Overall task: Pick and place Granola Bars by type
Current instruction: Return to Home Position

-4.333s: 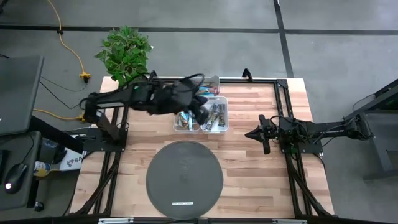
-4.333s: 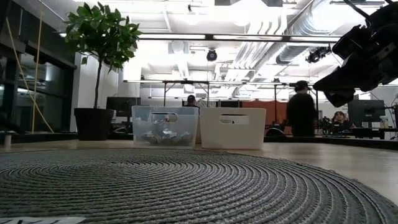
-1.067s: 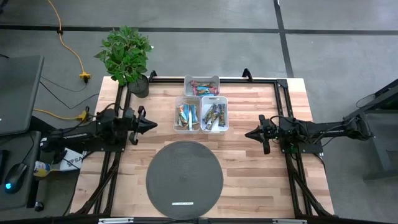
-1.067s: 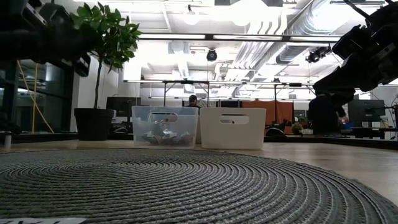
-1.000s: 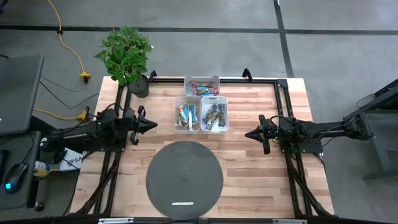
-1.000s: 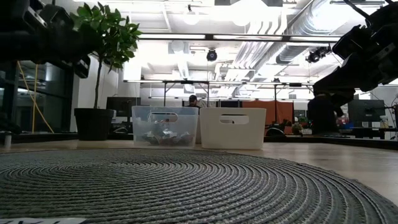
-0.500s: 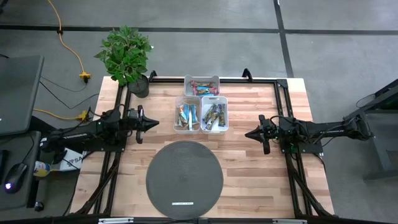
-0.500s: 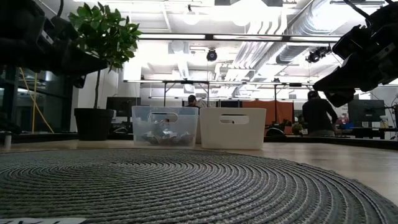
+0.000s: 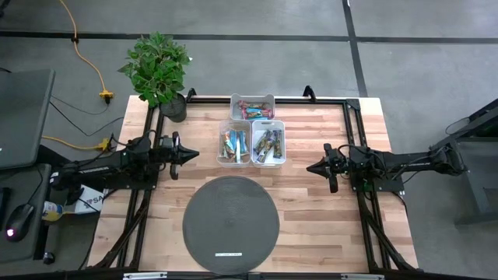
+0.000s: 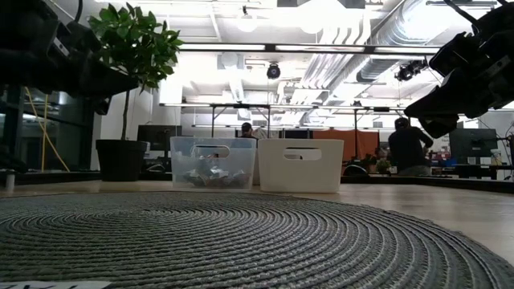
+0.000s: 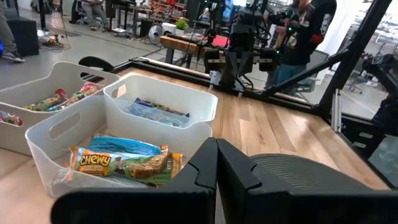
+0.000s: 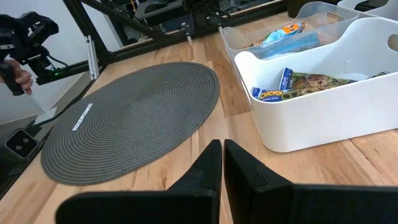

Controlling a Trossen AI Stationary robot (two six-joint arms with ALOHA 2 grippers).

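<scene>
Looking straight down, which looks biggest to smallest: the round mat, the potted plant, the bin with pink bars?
Round mat
Potted plant, though it stands nearer the camera
Bin with pink bars

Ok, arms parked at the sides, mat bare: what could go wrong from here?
1. Mixed sorting: the bin nearest the left pincer holds a blue bar against an orange-brown Chewy bar, so types may be mixed.
2. That shut pincer points at the bin's wall; a forward lurch could shove it. The right pincer, also shut, is parked opposite.

Granola Bars [image 9: 235,145] in three bins [image 9: 268,122]
</scene>
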